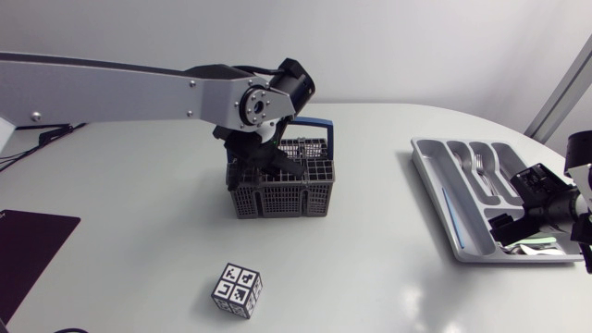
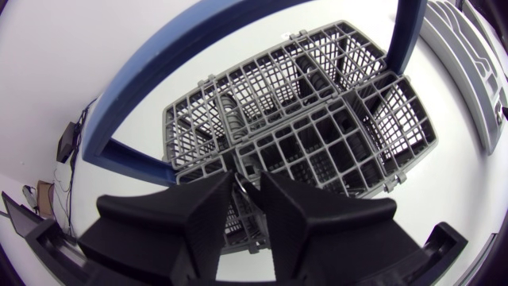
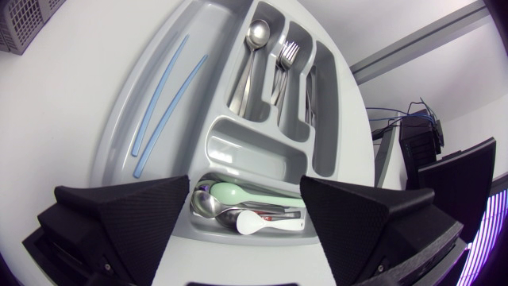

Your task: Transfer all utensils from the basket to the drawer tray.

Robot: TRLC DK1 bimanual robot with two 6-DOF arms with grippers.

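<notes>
Left gripper (image 2: pixel 247 179) lowered at basket (image 2: pixel 381 119); right gripper (image 3: pixel 245 191) held over drawer tray (image 3: pixel 135 119).
Left jaws are seen drawn nearly together, with a thin metal utensil end (image 2: pixel 240 183) pinched between the tips just above the basket's grid, under the blue handle (image 2: pixel 159 75) (the rest of the utensil is hidden by the fingers). Right jaws are spread wide and touch nothing. Beneath them, in the tray's cross compartment, a green spoon (image 3: pixel 238 193) and a white spoon (image 3: pixel 252 225) are laid among metal ones. Basket and tray are set well apart.
</notes>
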